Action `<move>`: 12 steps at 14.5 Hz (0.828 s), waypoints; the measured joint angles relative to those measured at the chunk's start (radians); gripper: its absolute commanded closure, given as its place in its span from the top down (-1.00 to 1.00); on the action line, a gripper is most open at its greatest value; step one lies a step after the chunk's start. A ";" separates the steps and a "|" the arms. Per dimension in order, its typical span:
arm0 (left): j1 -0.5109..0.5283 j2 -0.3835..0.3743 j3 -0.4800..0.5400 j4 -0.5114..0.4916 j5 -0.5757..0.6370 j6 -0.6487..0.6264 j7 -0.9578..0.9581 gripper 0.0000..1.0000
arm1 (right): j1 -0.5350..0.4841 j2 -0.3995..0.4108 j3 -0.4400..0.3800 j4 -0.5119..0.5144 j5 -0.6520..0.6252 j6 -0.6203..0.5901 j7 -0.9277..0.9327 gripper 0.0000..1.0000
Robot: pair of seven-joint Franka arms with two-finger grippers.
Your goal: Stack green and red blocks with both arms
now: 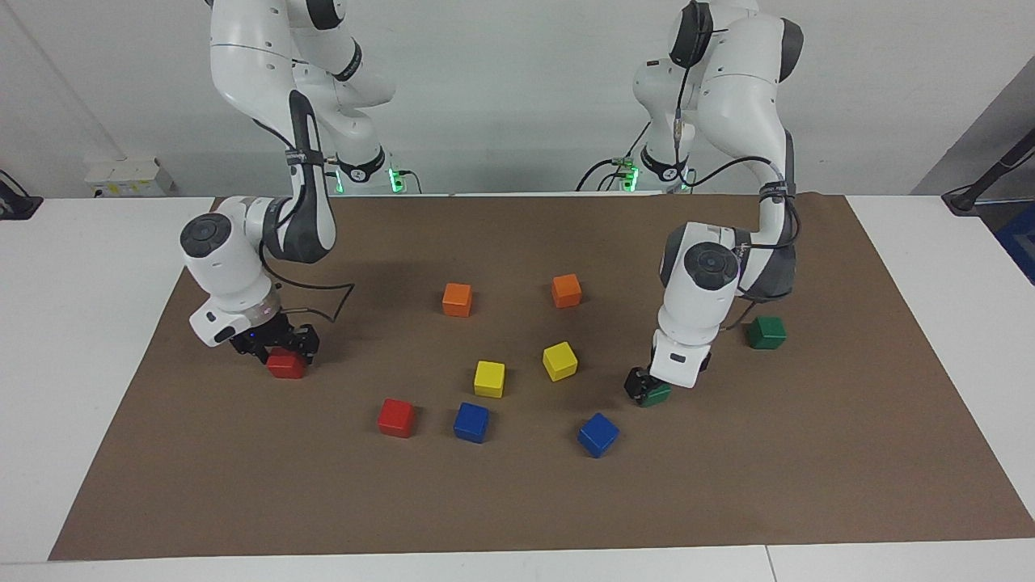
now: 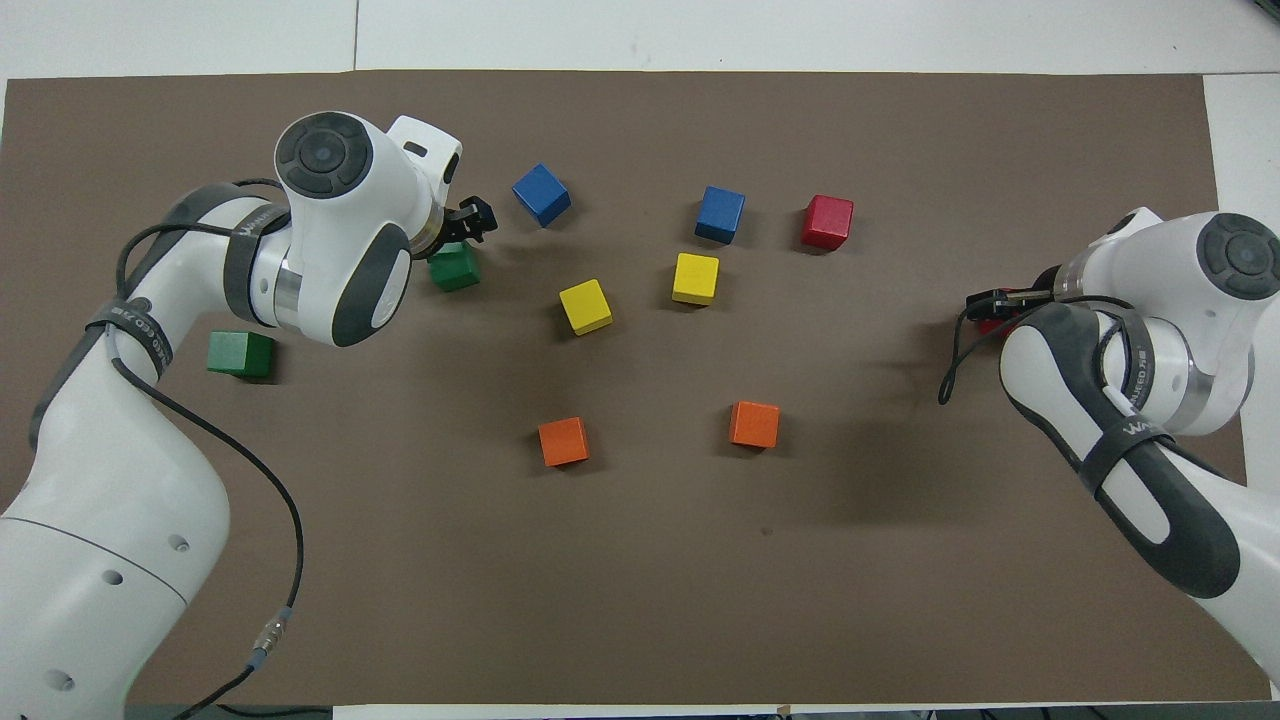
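Both pincers low: left pincer (image 1: 647, 390) astride green block (image 1: 656, 395), right pincer (image 1: 279, 346) astride red block (image 1: 285, 365).

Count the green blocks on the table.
2. One green block sits under the left gripper, beside a blue block. The other green block lies nearer the robots, toward the left arm's end. None appears hidden.

Two high views, facing, same mat (image 1: 517, 501)

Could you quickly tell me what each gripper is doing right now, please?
Left gripper: down at a green block; grip cannot be told.
Right gripper: down at a red block; grip cannot be told.
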 measured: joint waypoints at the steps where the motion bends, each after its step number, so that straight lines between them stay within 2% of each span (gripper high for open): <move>1: 0.000 0.000 0.000 -0.033 0.000 0.040 0.002 1.00 | 0.000 -0.004 0.000 0.026 -0.007 -0.036 0.000 1.00; 2: -0.001 0.001 -0.002 -0.060 0.000 0.067 0.003 1.00 | 0.000 -0.013 0.000 0.060 -0.024 -0.085 0.000 1.00; 3: -0.002 0.001 -0.003 -0.077 0.000 0.080 0.003 0.06 | 0.000 -0.032 0.000 0.095 -0.047 -0.136 0.000 1.00; 4: -0.003 0.001 -0.005 -0.084 -0.002 0.083 -0.004 -0.99 | 0.001 -0.055 0.000 0.125 -0.074 -0.185 0.000 1.00; 6: -0.001 -0.002 -0.004 -0.070 -0.036 0.046 -0.049 -1.00 | 0.004 -0.099 0.005 0.185 -0.097 -0.286 0.000 1.00; 9: 0.011 -0.018 0.000 0.009 -0.063 -0.145 -0.055 -1.00 | 0.068 -0.099 0.010 0.282 -0.097 -0.379 0.103 1.00; 10: 0.027 -0.043 0.000 0.019 -0.063 -0.199 -0.024 -1.00 | 0.101 -0.082 0.012 0.314 -0.097 -0.403 0.175 1.00; 12: 0.090 -0.150 0.001 -0.029 -0.069 -0.294 0.127 -1.00 | 0.156 -0.023 0.016 0.375 -0.095 -0.412 0.293 1.00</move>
